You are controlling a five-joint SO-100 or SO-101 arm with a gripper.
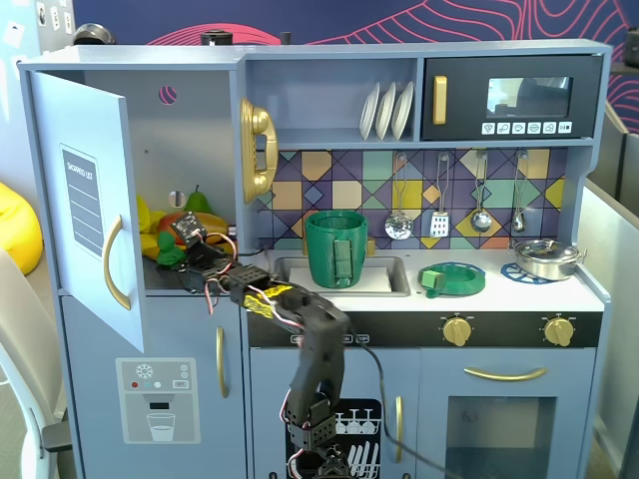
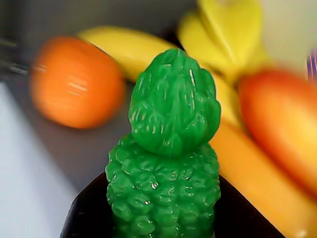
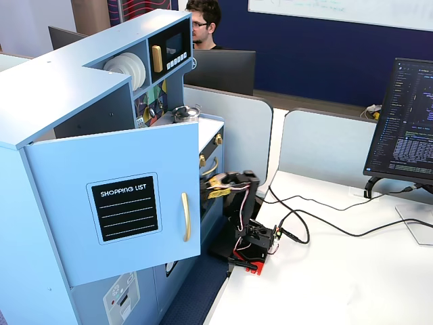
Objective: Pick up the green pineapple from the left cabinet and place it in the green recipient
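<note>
Office room, dark blue wall behind; a grey-blue toy kitchen stands beside a white surface [image 3: 325, 271] that carries the arm's base. The left cabinet [image 1: 85, 215] has its door swung partly open, shopping-list label facing out, which leaves the compartment free for the arm to reach in from the front.

The gripper [image 1: 172, 253] sits inside the compartment, low on the shelf, just in front of a heap of toy fruit. In the wrist view the green pineapple [image 2: 166, 148] fills the centre, leafy top pointing up-frame, its bumpy body flanked by 2 dark jaws pressed against both sides: closed on it, by the look. An orange [image 2: 74, 82], bananas [image 2: 129, 47] and a red-orange fruit [image 2: 282, 124] lie blurred behind it.

The green recipient [image 1: 336, 247] stands upright in the sink, strap handle forward, mouth open upward. Judged stage: grasp made, lift and carry to the right in a fixed view yet to come.
</note>
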